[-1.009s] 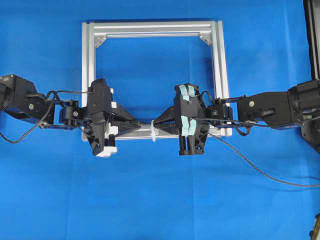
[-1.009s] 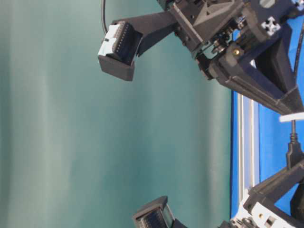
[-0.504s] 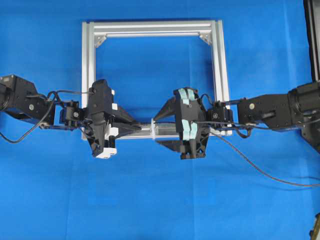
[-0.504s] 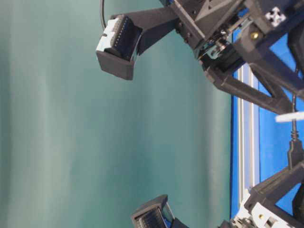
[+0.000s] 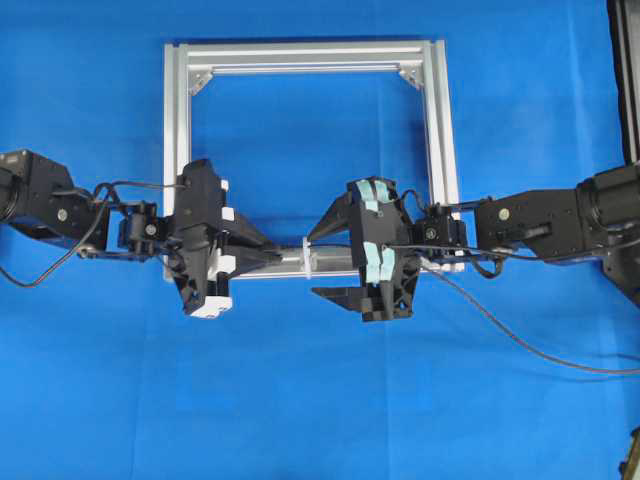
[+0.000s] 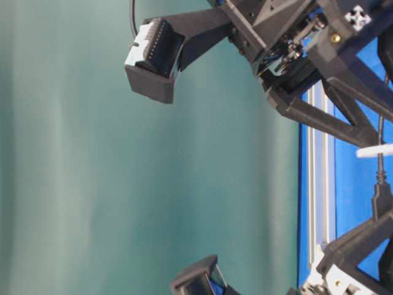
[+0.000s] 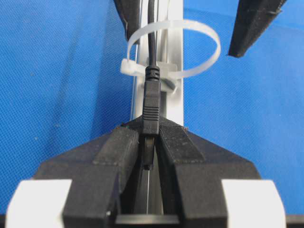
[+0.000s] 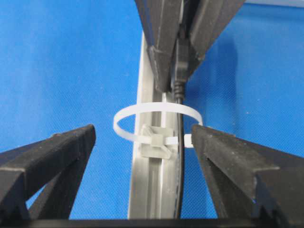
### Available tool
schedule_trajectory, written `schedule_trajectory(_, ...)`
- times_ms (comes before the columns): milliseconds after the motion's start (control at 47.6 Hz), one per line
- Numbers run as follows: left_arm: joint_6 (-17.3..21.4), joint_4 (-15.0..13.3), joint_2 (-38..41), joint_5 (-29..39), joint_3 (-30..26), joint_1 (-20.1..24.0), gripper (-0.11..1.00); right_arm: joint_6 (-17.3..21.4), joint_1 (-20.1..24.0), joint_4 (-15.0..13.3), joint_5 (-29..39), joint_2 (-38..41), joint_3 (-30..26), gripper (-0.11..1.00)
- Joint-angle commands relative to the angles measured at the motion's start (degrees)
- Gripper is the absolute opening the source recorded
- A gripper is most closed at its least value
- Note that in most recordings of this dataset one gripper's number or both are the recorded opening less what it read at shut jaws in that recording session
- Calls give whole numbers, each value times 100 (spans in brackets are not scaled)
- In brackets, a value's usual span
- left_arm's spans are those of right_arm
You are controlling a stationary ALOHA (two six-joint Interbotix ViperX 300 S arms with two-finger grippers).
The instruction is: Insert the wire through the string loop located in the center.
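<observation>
Centrally, on the blue desk (image 5: 320, 400): one square silver frame (image 5: 435, 130), its near bar carrying the string loop (image 5: 307, 260).

Item 1. String loop (image 7: 199, 40): a thin white tie standing as an upright ring on a small white mount, fixed to the near bar at about mid-length. It lies between the two tools, just beside the tips of each.

Item 2. Wire (image 7: 152, 28): thin black cable ending in a dark plug (image 7: 151, 111). The cable passes through the ring, as both wrist views show; the plug sits on the left tool's side of the loop, the cable running on along the bar toward the right tool. In the overhead view a long stretch of cable trails off across the desk to the lower right.

Item 3. Left tool (image 7: 150, 152): jaws narrow, clamped on the plug, whose body juts out from the fingertips toward the loop. The tool lies along the near bar, pointing at the ring.

Item 4. Right tool (image 5: 322, 262): jaws spread wide, holding nothing. Its fingers (image 8: 57, 156) stand one on either side of the bar, flanking the loop without touching it; the cable runs between them.
</observation>
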Motion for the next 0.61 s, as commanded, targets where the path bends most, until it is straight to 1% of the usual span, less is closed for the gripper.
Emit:
schedule_trajectory(0, -18, 9, -176, -62, 97, -9, 6, 0, -53, 0, -9, -176, -9, 93)
schedule_trajectory(210, -53, 9, -422, -360, 615, -9, 6, 0, -53, 0, -9, -316, 123, 93)
schedule_trajectory(420, -97, 9, -765, -360, 1187, -9, 6, 0, -53, 0, -9, -404, 246, 93)
schedule_trajectory(588, -123, 9, -1204, -343, 1652, -9, 6, -9, -53, 0, -9, -422, 264, 93)
